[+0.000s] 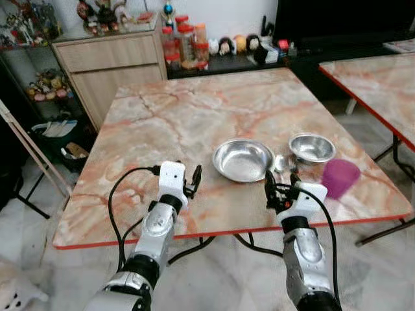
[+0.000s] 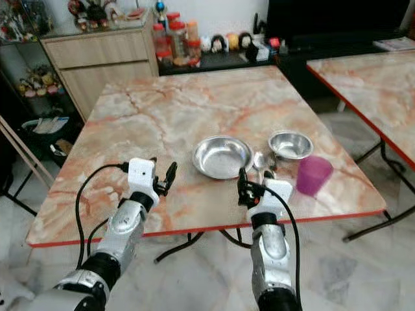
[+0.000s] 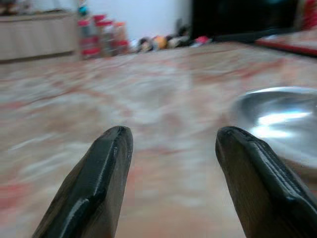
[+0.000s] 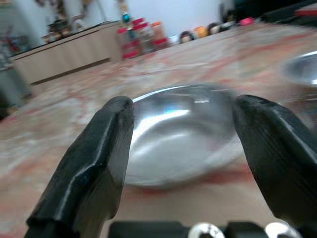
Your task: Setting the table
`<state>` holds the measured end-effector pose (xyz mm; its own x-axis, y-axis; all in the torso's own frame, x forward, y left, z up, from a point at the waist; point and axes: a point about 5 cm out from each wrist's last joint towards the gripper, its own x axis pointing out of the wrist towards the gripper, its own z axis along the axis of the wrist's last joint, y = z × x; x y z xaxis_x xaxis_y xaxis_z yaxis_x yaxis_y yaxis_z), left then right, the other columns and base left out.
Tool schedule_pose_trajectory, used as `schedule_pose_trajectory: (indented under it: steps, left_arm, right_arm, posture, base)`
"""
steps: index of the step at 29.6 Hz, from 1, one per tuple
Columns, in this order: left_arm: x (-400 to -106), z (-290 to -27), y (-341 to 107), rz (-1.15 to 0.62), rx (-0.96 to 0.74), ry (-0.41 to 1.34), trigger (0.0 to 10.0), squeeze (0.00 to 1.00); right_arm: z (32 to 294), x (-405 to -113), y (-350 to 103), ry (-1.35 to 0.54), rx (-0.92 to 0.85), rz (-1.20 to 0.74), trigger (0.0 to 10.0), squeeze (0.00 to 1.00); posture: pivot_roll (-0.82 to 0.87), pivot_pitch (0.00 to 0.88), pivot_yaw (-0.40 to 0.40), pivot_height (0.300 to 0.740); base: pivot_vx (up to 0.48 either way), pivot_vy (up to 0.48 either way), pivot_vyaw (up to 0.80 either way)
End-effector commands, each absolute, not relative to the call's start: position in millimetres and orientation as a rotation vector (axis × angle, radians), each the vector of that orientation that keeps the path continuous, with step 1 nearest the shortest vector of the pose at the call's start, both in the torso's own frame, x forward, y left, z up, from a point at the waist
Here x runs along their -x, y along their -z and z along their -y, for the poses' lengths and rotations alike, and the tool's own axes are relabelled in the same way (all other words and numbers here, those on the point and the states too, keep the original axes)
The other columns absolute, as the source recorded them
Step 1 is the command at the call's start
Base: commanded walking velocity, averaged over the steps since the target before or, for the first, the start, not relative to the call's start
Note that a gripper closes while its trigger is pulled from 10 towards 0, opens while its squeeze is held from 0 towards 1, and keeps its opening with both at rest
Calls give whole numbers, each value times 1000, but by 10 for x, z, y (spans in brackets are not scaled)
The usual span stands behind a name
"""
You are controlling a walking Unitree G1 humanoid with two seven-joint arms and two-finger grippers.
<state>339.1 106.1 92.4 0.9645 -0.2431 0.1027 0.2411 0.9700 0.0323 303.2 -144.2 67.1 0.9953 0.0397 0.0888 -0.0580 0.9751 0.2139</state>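
Table (image 1: pixel 194 116): far half bare, red edge nearest robot.
Dishes: two steel, plate (image 1: pixel 242 160) and bowl (image 1: pixel 312 148), one purple cup (image 1: pixel 340 177), near right edge.
Left gripper (image 1: pixel 193 182): fingers apart, empty.
Right gripper (image 1: pixel 270 190): fingers apart, empty, facing plate.

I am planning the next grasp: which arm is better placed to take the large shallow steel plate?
Probably the right. The right gripper is open near the large shallow steel plate, whose rim lies between its fingers in the wrist view. The left gripper is open too, but off to the side.
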Motion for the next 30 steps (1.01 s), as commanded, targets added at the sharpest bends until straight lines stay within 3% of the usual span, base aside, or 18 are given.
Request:
schedule_pose_trajectory:
  steps: [1, 9, 16, 30]
  left_arm:
    - [-3419, -1079, -965, 113, -13, 238, 10000, 0]
    - [-3411, -1055, -939, 86, 12, 273, 10000, 0]
    - [-3384, -1108, -819, -13, 152, 281, 10000, 0]
    - [-3344, -1014, -815, -87, 180, 420, 10000, 0]
  right_arm:
    - [1395, -3050, -706, -66, -222, 95, 10000, 0]
    - [1385, -3044, -702, -69, -224, 93, 10000, 0]
    - [1369, -3041, -700, -72, -226, 92, 10000, 0]
    - [1344, -3028, -688, -76, -232, 88, 10000, 0]
  posture:
    - [-65, 0, 64, 740]
    - [-66, 0, 64, 740]
    - [-62, 0, 66, 740]
    - [-58, 0, 68, 740]
  base:
    - [398, 0, 0]
    - [377, 0, 0]
    - [0, 0, 0]
    - [0, 0, 0]
